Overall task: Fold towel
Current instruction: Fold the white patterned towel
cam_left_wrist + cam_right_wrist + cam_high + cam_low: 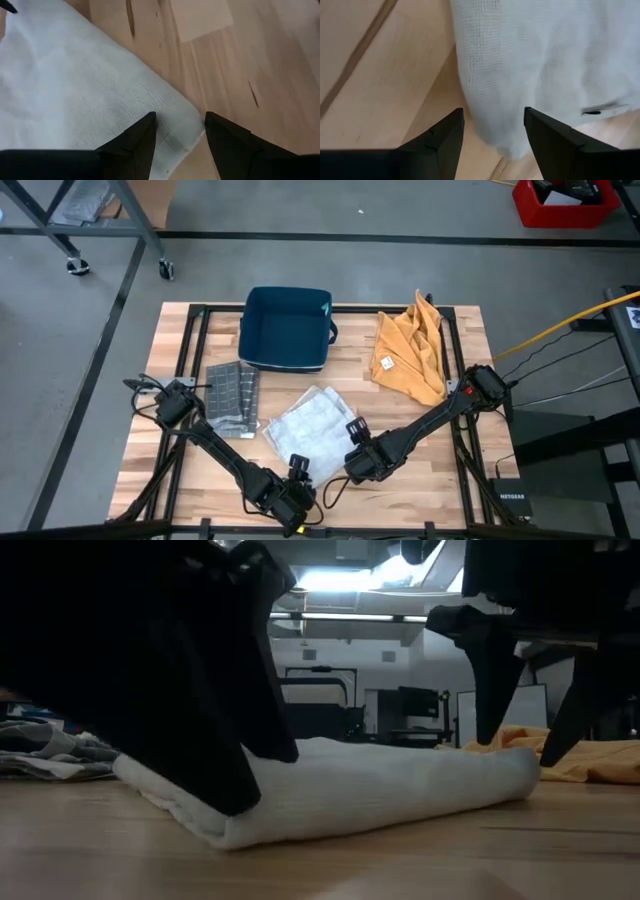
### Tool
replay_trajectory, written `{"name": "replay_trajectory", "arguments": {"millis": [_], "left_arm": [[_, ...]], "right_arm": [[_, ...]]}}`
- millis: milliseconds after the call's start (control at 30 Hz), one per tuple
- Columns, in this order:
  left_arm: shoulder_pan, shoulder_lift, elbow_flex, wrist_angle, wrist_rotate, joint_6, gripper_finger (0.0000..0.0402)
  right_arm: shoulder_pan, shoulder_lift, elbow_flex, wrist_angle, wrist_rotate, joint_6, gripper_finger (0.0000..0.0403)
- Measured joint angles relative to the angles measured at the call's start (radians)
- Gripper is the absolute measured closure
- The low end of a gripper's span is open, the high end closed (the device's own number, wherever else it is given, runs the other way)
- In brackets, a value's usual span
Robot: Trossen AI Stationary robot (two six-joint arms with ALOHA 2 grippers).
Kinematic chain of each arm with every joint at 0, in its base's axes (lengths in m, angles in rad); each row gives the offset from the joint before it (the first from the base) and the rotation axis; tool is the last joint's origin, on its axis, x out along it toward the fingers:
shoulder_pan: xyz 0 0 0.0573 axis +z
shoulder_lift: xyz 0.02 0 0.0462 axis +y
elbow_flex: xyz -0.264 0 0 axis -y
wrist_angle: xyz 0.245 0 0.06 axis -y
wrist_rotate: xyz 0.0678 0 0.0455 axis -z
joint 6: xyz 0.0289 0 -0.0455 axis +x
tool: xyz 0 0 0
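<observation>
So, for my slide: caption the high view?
Both open grippers, left and right, flank a white folded towel.

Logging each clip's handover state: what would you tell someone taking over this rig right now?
Left gripper: open, low at the near corner of the white towel, nothing held.
Right gripper: open, astride another corner of the same towel, nothing held.
White towel lies mid-table, already doubled over at least once. Grey towel lies folded to its left, orange towel crumpled at the far right, blue bin at the far edge.
Left to do: pinch both corners, finish the fold; the orange towel looks untouched.
</observation>
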Motion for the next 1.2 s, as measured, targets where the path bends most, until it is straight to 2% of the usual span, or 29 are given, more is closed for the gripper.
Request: {"name": "replay_trajectory", "arguments": {"millis": [200,367,533,733,1067,1200], "left_arm": [[0.004,0.016,0.000,-0.009,-0.003,-0.025,0.0240],[0.010,0.035,0.001,-0.008,-0.012,-0.134,0.0240],[0.012,0.044,0.002,-0.006,-0.017,-0.238,0.0240],[0.012,0.045,0.001,-0.004,-0.017,-0.310,0.0264],[-0.004,0.046,0.000,-0.004,-0.020,-0.381,0.0351],[-0.022,0.047,-0.001,0.011,-0.024,-0.437,0.0385]], "right_arm": [[0.000,0.000,-0.053,0.059,-0.012,0.000,0.0189],[0.000,0.000,-0.074,0.091,-0.025,0.003,0.0189],[0.000,0.000,-0.099,0.171,-0.096,0.004,0.0197],[-0.001,-0.001,-0.110,0.208,-0.116,0.011,0.0256],[-0.002,-0.001,-0.110,0.202,-0.116,0.096,0.0387],[0.000,-0.001,-0.110,0.201,-0.118,0.141,0.0384]]}}
